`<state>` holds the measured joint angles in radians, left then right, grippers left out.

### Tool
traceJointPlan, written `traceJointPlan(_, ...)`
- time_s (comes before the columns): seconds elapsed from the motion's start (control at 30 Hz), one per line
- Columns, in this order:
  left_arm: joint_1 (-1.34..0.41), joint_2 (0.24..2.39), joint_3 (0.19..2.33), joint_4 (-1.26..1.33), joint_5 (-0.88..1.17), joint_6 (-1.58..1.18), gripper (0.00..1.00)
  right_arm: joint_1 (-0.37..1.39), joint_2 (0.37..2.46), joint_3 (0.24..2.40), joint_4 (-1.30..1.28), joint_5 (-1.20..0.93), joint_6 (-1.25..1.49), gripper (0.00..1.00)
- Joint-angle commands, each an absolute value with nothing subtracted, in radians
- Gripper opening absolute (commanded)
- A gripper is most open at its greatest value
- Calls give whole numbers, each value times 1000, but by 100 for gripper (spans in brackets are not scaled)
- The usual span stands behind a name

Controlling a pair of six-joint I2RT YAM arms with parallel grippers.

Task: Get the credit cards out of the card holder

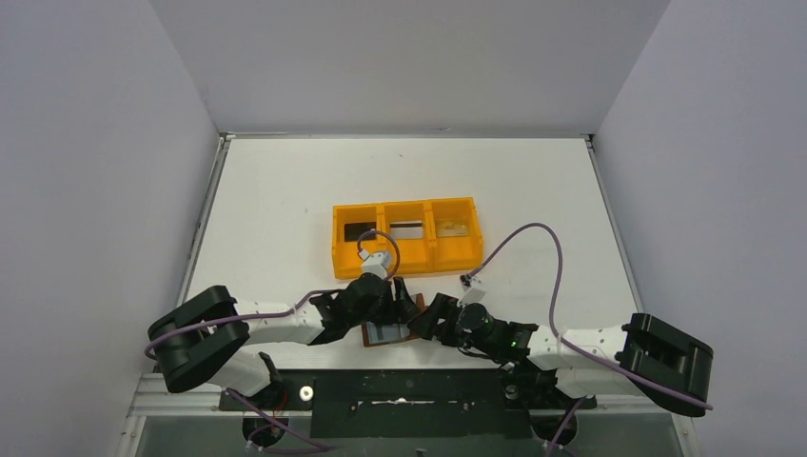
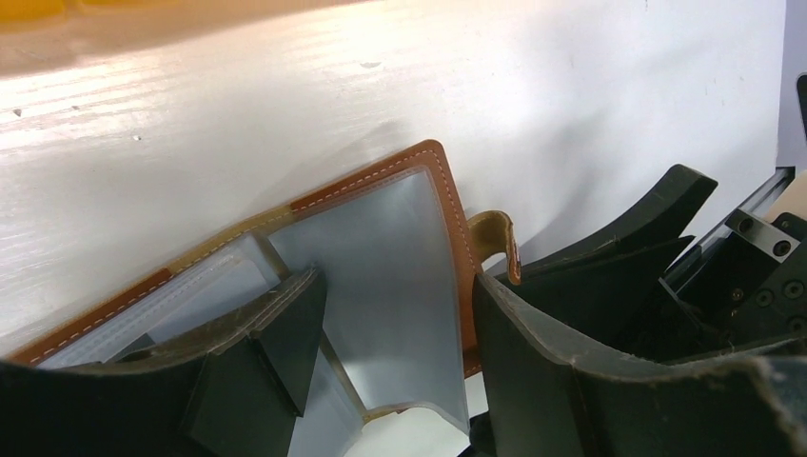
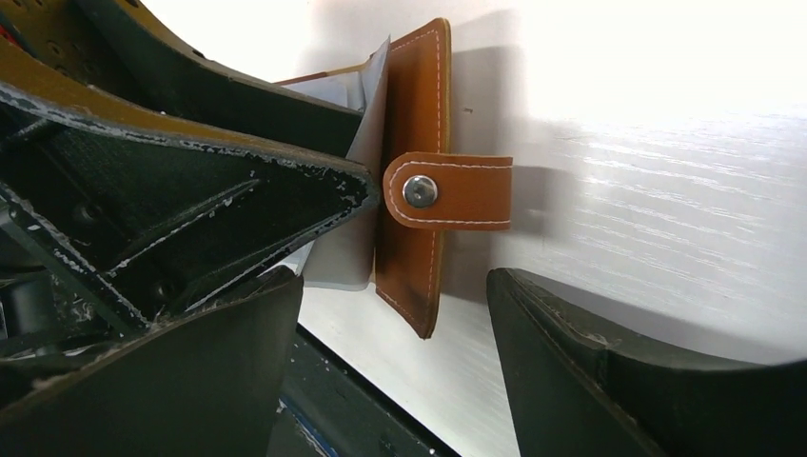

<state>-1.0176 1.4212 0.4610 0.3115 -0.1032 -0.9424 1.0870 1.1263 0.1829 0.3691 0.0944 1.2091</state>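
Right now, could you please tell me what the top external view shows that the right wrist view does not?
Only the top external view shows the orange tray with what looks like a card in each of its three compartments, such as the tan-gold card, plus the whole left arm and right arm. Only the right wrist view shows the metal stud on the snap tab and the white stitching. Both show the brown card holder on the white table, with dark fingers close by it.
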Motion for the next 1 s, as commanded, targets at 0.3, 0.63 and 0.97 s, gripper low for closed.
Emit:
traceJointPlan(0.3,-1029,1385,480,310,-75,-937,60,1080,1165,202,538,81,1165,82)
traceJointPlan(0.63,-1028,1389,493,297,-76,-937,61,1116,1154,201,646,68,1067,84)
traceJointPlan(0.97,-1029,1393,511,288,-72,-934,61,1120,1133,231,483,224,1118,58)
